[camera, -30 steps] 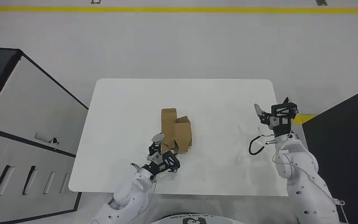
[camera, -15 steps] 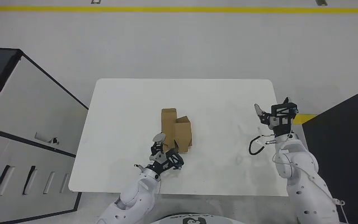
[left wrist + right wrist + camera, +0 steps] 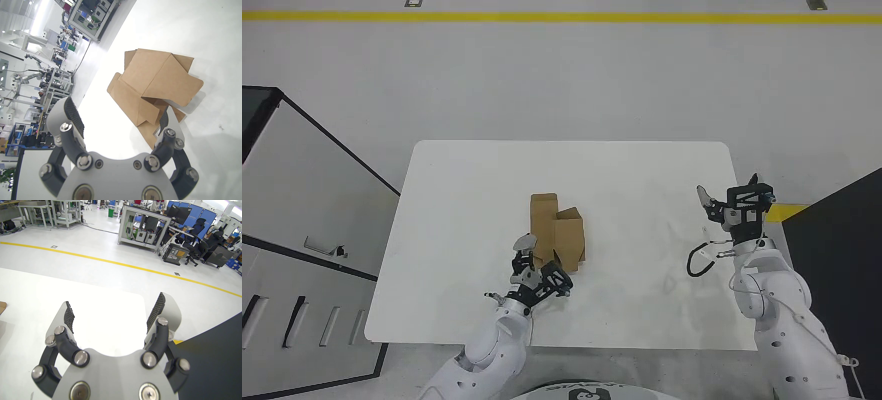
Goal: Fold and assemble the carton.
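A brown cardboard carton (image 3: 557, 235) lies partly folded near the middle of the white table (image 3: 642, 180), with flaps sticking out. In the left wrist view the carton (image 3: 157, 79) has one raised panel and loose flaps lying flat. My left gripper (image 3: 539, 262) is at the carton's near edge and is open (image 3: 119, 111). One fingertip (image 3: 166, 117) sits against the near flaps; I cannot tell whether it touches them. The other fingertip (image 3: 72, 111) stands off to the side. My right gripper (image 3: 732, 195) hangs open (image 3: 114, 306) over the table's right edge, far from the carton, and holds nothing.
A dark cabinet (image 3: 282, 200) stands left of the table and a dark panel (image 3: 842, 230) stands to the right. A black cable (image 3: 697, 262) loops beside the right arm. A carton corner (image 3: 2, 307) shows at the edge of the right wrist view.
My left arm has shifted a little to the right and closer to the carton's near edge. The carton and the right arm have not moved.
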Action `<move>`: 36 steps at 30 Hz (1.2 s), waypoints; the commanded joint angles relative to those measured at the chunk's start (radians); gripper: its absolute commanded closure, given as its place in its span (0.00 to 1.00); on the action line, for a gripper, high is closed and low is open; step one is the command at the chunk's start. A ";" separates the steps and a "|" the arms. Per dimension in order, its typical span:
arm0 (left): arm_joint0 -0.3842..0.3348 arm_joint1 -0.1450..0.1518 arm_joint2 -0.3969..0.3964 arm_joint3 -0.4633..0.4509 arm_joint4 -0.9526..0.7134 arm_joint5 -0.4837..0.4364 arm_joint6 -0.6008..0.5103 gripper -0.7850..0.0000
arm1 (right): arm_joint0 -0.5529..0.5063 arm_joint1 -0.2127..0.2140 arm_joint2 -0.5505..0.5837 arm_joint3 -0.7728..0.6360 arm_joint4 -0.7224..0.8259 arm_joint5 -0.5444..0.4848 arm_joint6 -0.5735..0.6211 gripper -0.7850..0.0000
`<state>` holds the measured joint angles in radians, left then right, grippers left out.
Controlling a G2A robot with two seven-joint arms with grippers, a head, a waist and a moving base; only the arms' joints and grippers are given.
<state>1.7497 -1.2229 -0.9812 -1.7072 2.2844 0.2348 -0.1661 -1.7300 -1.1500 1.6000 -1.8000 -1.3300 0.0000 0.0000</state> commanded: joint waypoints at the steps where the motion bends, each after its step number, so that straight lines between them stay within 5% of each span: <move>1: -0.004 -0.002 0.005 0.013 -0.001 -0.004 0.006 0.00 | 0.000 0.000 0.000 0.000 0.000 0.000 0.000 0.00; 12: -0.045 -0.023 0.040 0.085 0.020 0.050 -0.032 0.00 | 0.000 0.000 0.000 0.000 0.000 0.000 0.000 0.00; 15: -0.050 -0.027 0.046 0.097 0.030 0.053 -0.038 0.15 | 0.000 0.000 0.000 0.000 0.000 0.000 0.000 0.00; 17: -0.052 -0.030 0.049 0.103 0.031 0.054 -0.040 0.35 | 0.000 0.000 0.000 0.000 0.000 0.000 0.000 0.00; 24: -0.057 -0.036 0.054 0.117 0.044 0.050 -0.052 0.50 | 0.000 0.000 0.000 0.000 0.000 0.000 0.000 0.00; 36: -0.060 -0.046 0.061 0.134 0.054 0.039 -0.059 0.48 | 0.000 0.000 0.000 0.000 0.000 0.000 0.000 0.00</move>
<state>1.6903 -1.2675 -0.9218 -1.5746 2.3379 0.2738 -0.2255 -1.7300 -1.1500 1.6000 -1.8000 -1.3300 0.0000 0.0000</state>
